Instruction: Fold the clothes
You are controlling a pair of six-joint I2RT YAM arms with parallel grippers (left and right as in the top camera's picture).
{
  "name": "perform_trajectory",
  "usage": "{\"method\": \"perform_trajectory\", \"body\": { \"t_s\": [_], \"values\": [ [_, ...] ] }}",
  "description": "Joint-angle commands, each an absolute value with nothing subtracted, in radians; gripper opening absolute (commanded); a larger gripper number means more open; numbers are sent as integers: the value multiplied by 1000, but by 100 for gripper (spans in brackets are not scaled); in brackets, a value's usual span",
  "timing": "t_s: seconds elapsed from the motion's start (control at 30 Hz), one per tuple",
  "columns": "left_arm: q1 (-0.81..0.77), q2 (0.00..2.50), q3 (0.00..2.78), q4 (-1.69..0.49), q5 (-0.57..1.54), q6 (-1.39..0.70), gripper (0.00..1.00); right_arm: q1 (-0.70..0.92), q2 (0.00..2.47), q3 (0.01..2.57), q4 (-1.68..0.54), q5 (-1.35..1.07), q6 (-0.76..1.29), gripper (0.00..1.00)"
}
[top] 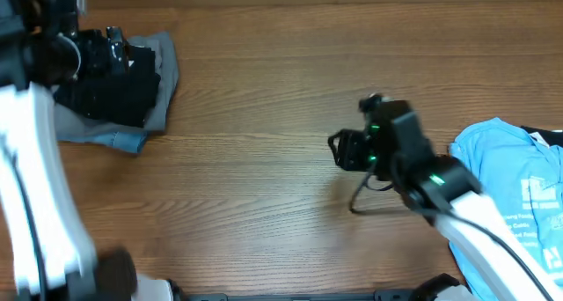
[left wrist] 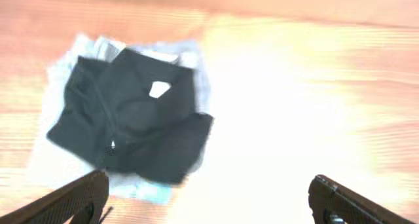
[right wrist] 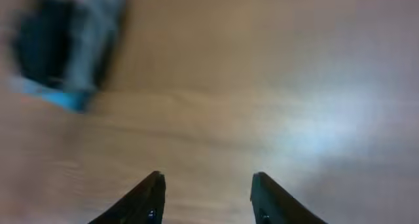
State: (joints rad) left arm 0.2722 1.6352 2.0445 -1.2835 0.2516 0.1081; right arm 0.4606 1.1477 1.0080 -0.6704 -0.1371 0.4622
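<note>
Black shirt [left wrist: 131, 112] appears folded on the stack [left wrist: 196, 67]; left gripper [left wrist: 208, 180] stands wide and empty above it. Next: right gripper [right wrist: 208, 176], part-open and empty, must reach the blue tee [top: 501, 160].

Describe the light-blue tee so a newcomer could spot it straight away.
Start from the wooden table and go to its right edge in the overhead view. The light-blue tee lies crumpled there, partly cut off by the frame. Its pale blue with white print sets it apart from the black garment stacked on grey cloth at the far left.
</note>
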Motion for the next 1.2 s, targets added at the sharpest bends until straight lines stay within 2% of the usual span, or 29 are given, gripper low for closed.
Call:
{"method": "perform_trajectory", "body": {
  "t_s": [0.0, 0.03, 0.1, 0.27, 0.7, 0.87, 0.97, 1.07, 1.17],
  "values": [
    [254, 1507, 2053, -1419, 263, 90, 100, 464, 986, 1089, -668, -120, 332, 63],
    [253, 1483, 2053, -1465, 263, 78, 100, 464, 948, 1094, -667, -120, 332, 79],
    [253, 1446, 2052, -1543, 262, 79, 100, 464, 890, 1095, -667, -120, 332, 100],
    [254, 1342, 2050, -1665, 260, 89, 100, 464, 759, 1095, -688, -120, 332, 100],
    [254, 1302, 2050, -1649, 259, 78, 100, 464, 744, 1094, -800, -135, 337, 100],
    [254, 1307, 2050, -1649, 259, 78, 100, 464, 744, 1094, -932, -134, 336, 100],
    [254, 1307, 2050, -1649, 259, 78, 100, 462, 733, 1091, -951, -47, 336, 100],
    [254, 1307, 2050, -1649, 259, 78, 100, 397, 673, 1064, -879, 93, 336, 100],
    [254, 1307, 2050, -1649, 259, 78, 100, 270, 574, 991, -789, 133, 336, 100]
  ]
}}
